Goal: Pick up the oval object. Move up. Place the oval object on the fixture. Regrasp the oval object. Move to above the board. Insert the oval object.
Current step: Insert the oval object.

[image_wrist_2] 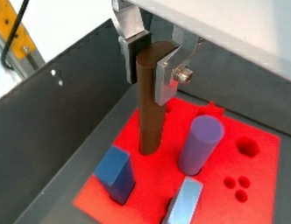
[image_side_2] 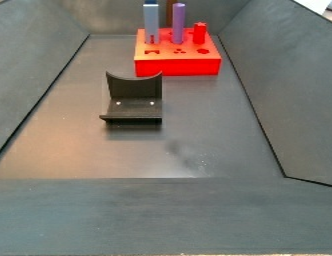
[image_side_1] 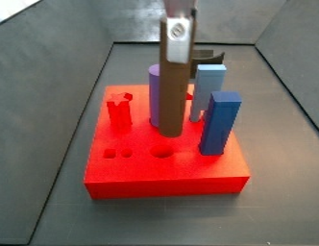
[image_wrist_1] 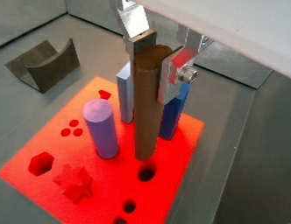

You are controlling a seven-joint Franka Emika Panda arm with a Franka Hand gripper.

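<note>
My gripper (image_wrist_1: 158, 59) is shut on the top of the oval object (image_wrist_1: 145, 109), a slim dark-brown peg that it holds upright over the red board (image_wrist_1: 48, 140). The peg's lower end hangs just above the board's top beside the purple cylinder (image_wrist_1: 101, 127). It does not sit in a hole. The gripper (image_wrist_2: 151, 59), the peg (image_wrist_2: 148, 114) and the board (image_wrist_2: 259, 153) also show in a wrist view. In a side view the gripper (image_side_1: 179, 40) holds the peg (image_side_1: 171, 96) at the board's (image_side_1: 162, 173) middle. The fixture (image_side_2: 133, 100) stands apart on the floor, empty.
Two blue rectangular pegs (image_side_1: 220, 120) (image_side_1: 208, 85) and a red star peg (image_side_1: 118, 110) stand upright in the board close round the oval object. Open holes (image_wrist_1: 148, 173) lie near its foot. Grey walls (image_side_2: 262, 90) enclose the floor. The fixture also shows in a wrist view (image_wrist_1: 43, 66).
</note>
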